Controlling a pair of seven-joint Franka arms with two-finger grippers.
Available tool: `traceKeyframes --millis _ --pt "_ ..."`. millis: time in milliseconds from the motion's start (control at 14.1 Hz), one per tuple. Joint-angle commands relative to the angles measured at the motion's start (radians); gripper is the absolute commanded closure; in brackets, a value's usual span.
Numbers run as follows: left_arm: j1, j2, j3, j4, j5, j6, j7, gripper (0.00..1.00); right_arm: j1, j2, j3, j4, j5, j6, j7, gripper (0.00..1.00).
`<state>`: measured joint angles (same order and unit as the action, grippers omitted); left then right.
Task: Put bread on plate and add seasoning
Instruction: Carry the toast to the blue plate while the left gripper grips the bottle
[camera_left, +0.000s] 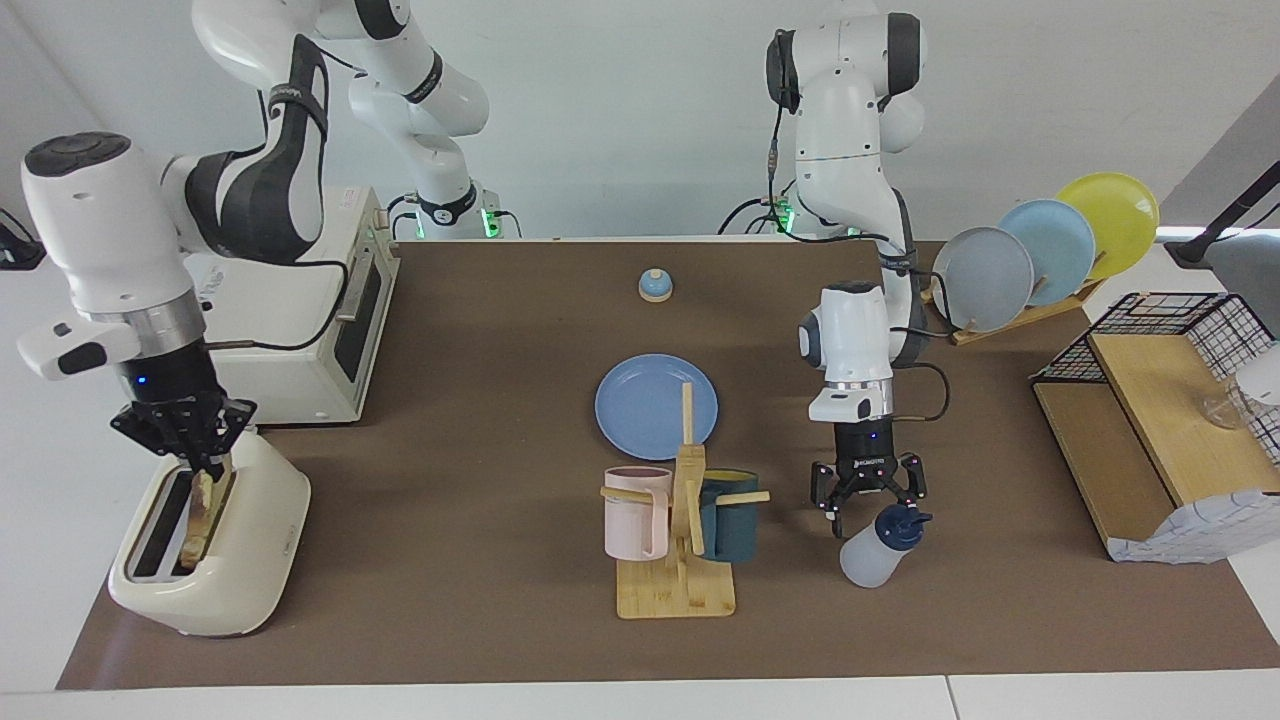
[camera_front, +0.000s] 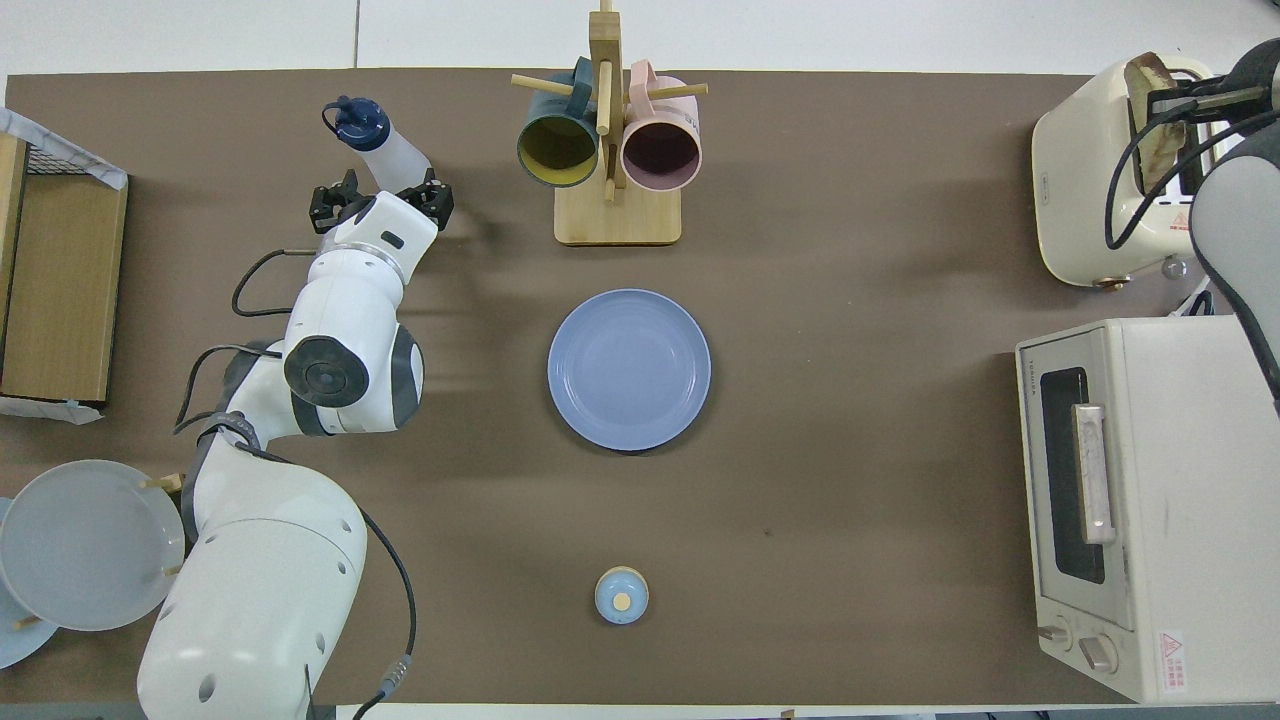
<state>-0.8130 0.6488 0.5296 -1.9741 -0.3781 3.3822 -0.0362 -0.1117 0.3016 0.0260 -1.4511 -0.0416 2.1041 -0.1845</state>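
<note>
Gripping bread (camera_left: 204, 505) in toaster (camera_left: 215, 560) at lower left with right fingers (camera_left: 200, 448); spreading left fingers (camera_left: 868, 505) open over bottle (camera_left: 882, 545), lower right.

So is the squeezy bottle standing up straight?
Yes, upright. The seasoning stands with its cap up by the open left gripper, which straddles it.
</note>
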Motion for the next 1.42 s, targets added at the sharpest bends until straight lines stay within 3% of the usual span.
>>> traceKeyframes --millis 0,142,284,497,639,710,923,1348 --pt "0.006 0.032 0.006 0.049 -0.01 -0.038 0.001 0.0 0.004 0.001 0.04 0.084 0.016 -0.152 -0.021 1.0" --pt "0.005 0.034 0.006 0.05 -0.015 -0.04 -0.001 0.0 0.029 -0.025 0.101 0.098 0.0 -0.248 -0.018 1.0" --pt "0.009 0.035 0.006 0.052 -0.015 -0.046 -0.001 0.0 0.116 -0.056 0.112 0.089 -0.001 -0.295 0.055 1.0" --pt "0.032 0.04 0.006 0.078 -0.013 -0.064 -0.002 0.0 0.207 -0.105 0.138 0.013 0.028 -0.306 0.327 1.0" --pt "0.034 0.043 0.004 0.086 -0.013 -0.069 -0.005 0.0 0.292 -0.156 0.14 -0.092 0.031 -0.285 0.466 1.0" --pt "0.034 0.045 0.004 0.086 -0.013 -0.069 -0.008 0.0 0.311 -0.185 0.143 -0.159 0.054 -0.248 0.527 1.0" --pt "0.032 0.045 0.001 0.086 -0.013 -0.069 -0.008 0.0 0.377 -0.263 0.144 -0.4 0.129 0.026 0.565 1.0" --pt "0.034 0.043 -0.002 0.092 -0.012 -0.087 -0.017 0.0 0.541 -0.222 0.144 -0.535 0.138 0.328 0.752 1.0"
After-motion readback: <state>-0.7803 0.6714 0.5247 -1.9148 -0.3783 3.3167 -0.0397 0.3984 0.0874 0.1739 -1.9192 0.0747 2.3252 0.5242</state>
